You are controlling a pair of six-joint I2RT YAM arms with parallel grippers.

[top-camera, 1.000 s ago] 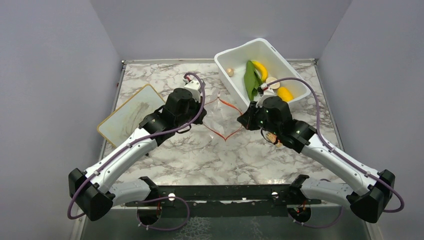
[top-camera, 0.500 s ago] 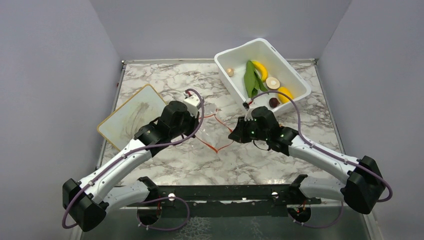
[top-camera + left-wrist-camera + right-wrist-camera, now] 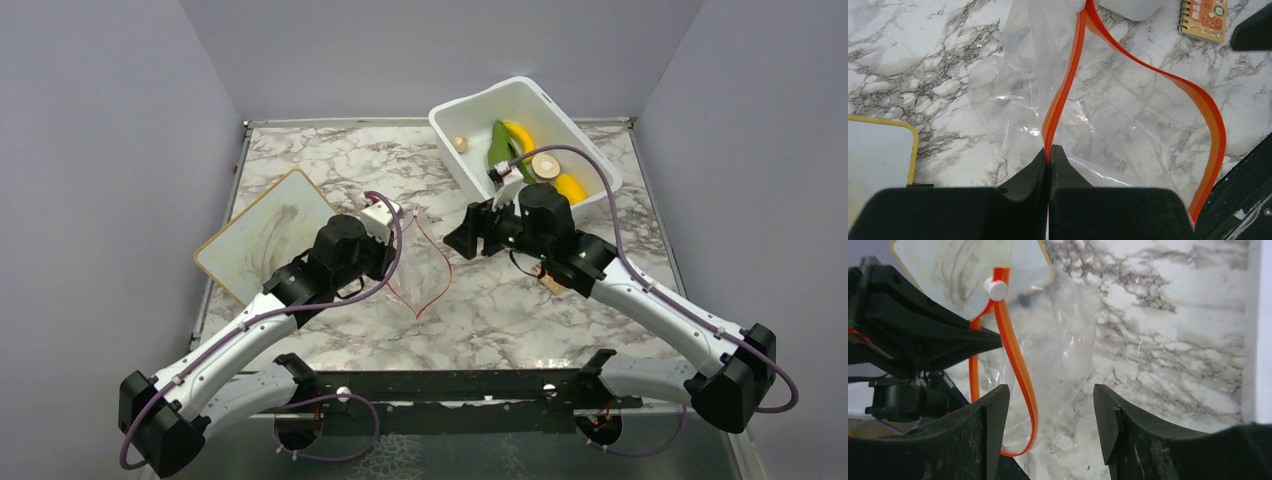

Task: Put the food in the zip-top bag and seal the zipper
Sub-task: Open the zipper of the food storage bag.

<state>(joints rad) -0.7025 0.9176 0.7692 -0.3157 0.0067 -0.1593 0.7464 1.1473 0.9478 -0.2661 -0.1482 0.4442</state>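
The left gripper (image 3: 1049, 160) is seen with its jaws clenched on the zipper (image 3: 1063, 95), the red-orange strip being pinched right at the fingertips. From that grip the zip-top bag (image 3: 1108, 115) is spread over the marble desk (image 3: 330, 160) between the two arms. Its mouth is parted, so that the strip runs in a long loop. A small white slider (image 3: 996, 289) is carried on the strip.

The right gripper (image 3: 1050, 395) is held just beside the bag with its jaws released. They stand wide apart and nothing is grasped between them; the clear plastic is seen only beyond the gap.

The food is kept in a white plastic tub (image 3: 452, 152) at the far right of the desk, well apart from the bag. In it are found the dark-green leafy vegetable (image 3: 497, 145), the banana (image 3: 520, 135), the yellow oval fruit (image 3: 571, 187) and two round beige pieces (image 3: 460, 143).

A yellow-edged board (image 3: 260, 235) is laid at the left of the desk, and a small orange notebook (image 3: 1204, 17) lies near the right arm.
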